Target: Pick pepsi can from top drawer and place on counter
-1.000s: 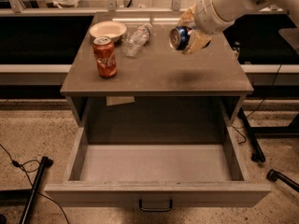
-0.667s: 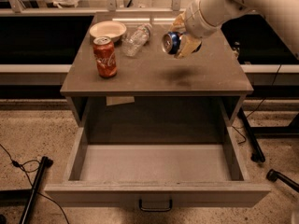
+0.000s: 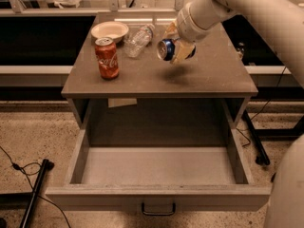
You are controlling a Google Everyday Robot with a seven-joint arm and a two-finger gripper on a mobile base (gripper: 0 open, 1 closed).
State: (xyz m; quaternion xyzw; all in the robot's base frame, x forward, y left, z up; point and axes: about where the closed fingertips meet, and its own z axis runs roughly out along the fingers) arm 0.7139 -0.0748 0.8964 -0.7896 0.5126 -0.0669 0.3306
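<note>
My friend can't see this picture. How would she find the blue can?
Find the grey-brown counter above the open grey top drawer. Over it, the gripper grips a small blue aluminium pepsi can, tipped sideways in the air. The red Coca-Cola can stands on the counter instead.

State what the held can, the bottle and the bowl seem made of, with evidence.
The pepsi can, held tilted in the claw above the counter: likely aluminium, glossy blue with a silvery end. The bottle: clear plastic, see-through, lying on its side. The bowl: matte cream, perhaps paper or ceramic; cannot tell.
</note>
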